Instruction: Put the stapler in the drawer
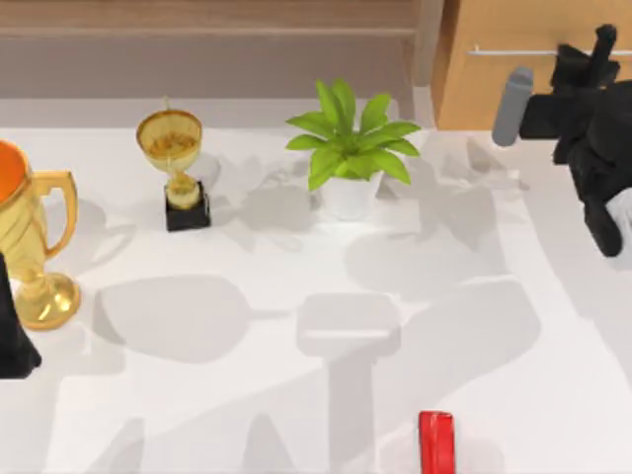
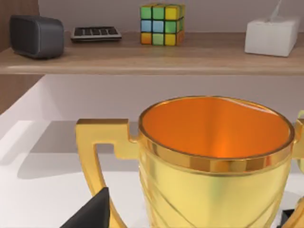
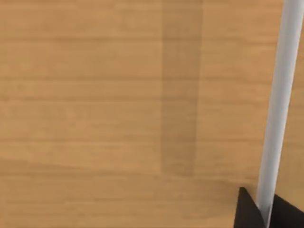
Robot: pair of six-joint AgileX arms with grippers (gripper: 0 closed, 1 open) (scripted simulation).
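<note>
Trophies flank the parked left claw [image 1: 12,346] at the surface's [image 1: 247,395] left edge; whether it is apart or together, I cannot tell. Rightward, the stapler [image 1: 435,442] lies alone at the near edge, with open room around it. Farthest right, the right claw [image 1: 596,51] meets the closed drawer's [image 1: 513,89] handle [image 3: 278,109], seemingly straddling the bar, probably to pull.

The red stapler [image 1: 435,441] lies flat, well apart from the right pincer [image 1: 593,51]. The tan-fronted drawer [image 1: 494,89] looks shut. Its silver bar handle [image 3: 278,109] sits at that pincer's fingertips.
</note>
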